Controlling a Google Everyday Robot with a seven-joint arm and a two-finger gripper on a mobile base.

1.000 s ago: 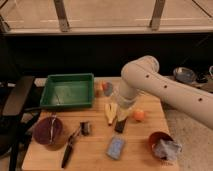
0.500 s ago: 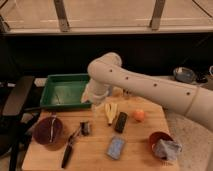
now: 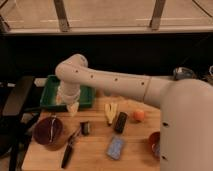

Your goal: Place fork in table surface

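From my station I see the gripper (image 3: 71,106) in the left half of the frame, hanging down from the bent white arm (image 3: 107,80) over the front edge of the green tray (image 3: 50,92). Its pale tip comes close to the tray's front rim in the picture, but is well above the table surface (image 3: 95,152). The jaws are part open, though the tip shows only as one pale shape. I cannot tell if it holds or touches anything. The fork (image 3: 52,130) is not at the gripper. It shows as a thin silvery line lying inside the dark red bowl (image 3: 40,136) at the lower left of the frame, below and to the left of the gripper and apart from it. Just right of the bowl lies a black-handled utensil (image 3: 68,151), and beside that a small dark object (image 3: 85,128). Near the middle of the frame are a pale yellow pronged object (image 3: 110,113) and a dark oblong thing (image 3: 120,121), close together, with an orange fruit (image 3: 138,115) to their right. A blue packet (image 3: 116,146) lies lower, near the bottom edge.
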